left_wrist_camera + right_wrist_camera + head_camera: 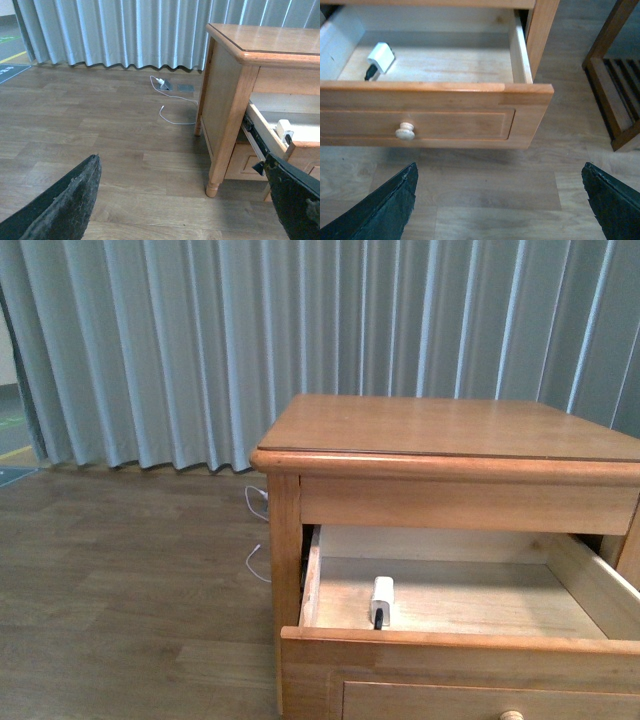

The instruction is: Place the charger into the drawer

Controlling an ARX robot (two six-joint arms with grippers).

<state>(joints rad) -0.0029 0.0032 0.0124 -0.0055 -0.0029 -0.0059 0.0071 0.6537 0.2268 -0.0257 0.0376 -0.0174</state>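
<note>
The drawer [460,645] of the wooden nightstand [450,430] stands pulled open. The white charger [382,601] lies inside it near the front left corner, its black cable mostly hidden by the drawer front. It also shows in the right wrist view [380,56] and the left wrist view [284,128]. The drawer front with its pale knob [405,131] faces my right gripper [500,200], which is open and empty above the floor in front of it. My left gripper [190,200] is open and empty over the floor to the left of the nightstand.
A thin white cord [172,107] lies on the wooden floor by a floor socket [165,85] left of the nightstand. Grey curtains [300,330] hang behind. A dark wooden frame [615,85] stands to the right of the drawer.
</note>
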